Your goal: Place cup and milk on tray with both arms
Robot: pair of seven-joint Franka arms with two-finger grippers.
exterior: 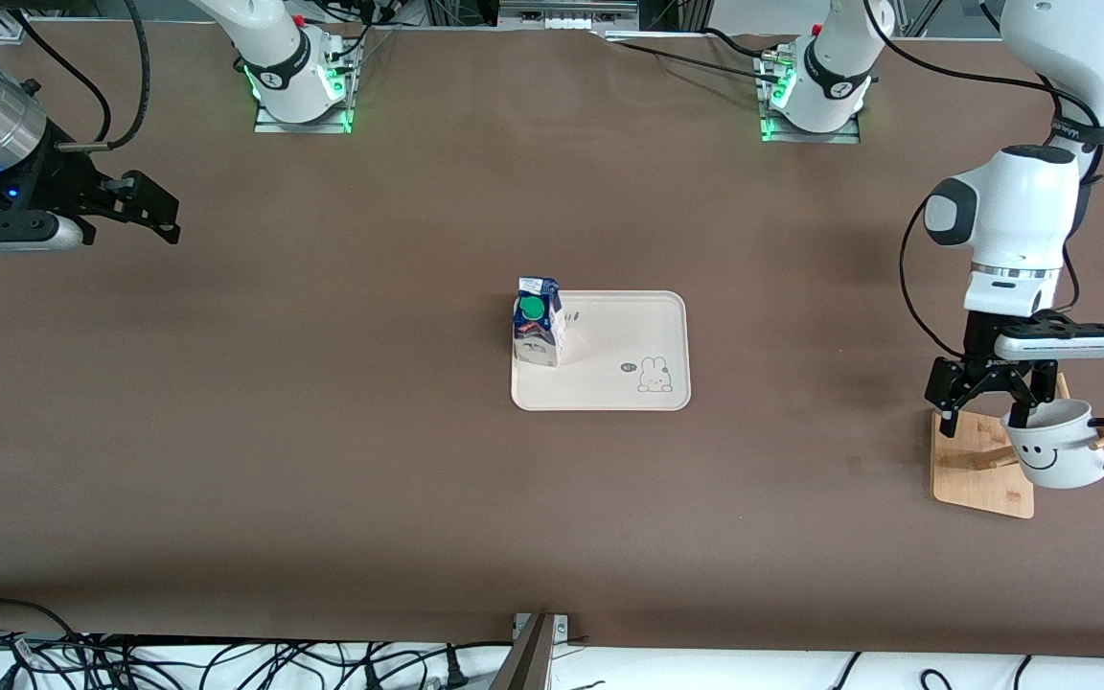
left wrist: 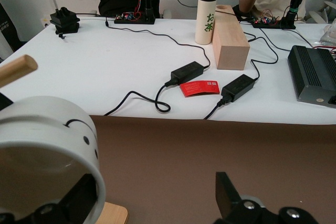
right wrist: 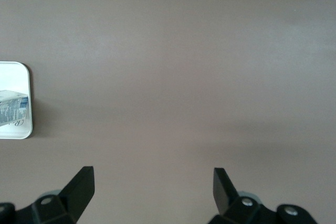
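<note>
Nearest you, at the left arm's end of the table, the cup (exterior: 1055, 452) hangs on a peg of the wooden rack (exterior: 978, 470), smiley face toward the front camera. Your left gripper (exterior: 991, 407) is right at it: its fingers stand spread wide, one inside the cup's mouth and one outside, not pinching the wall. In the left wrist view the cup (left wrist: 44, 156) fills the corner beside one black finger (left wrist: 228, 195).

Farther from you, mid-table, the tray (exterior: 629, 331) lies flat with the milk (exterior: 538, 321) upright on its corner toward the right arm's end.

Your right gripper (exterior: 145, 206) waits above bare table at the right arm's end, fully spread and empty.
</note>
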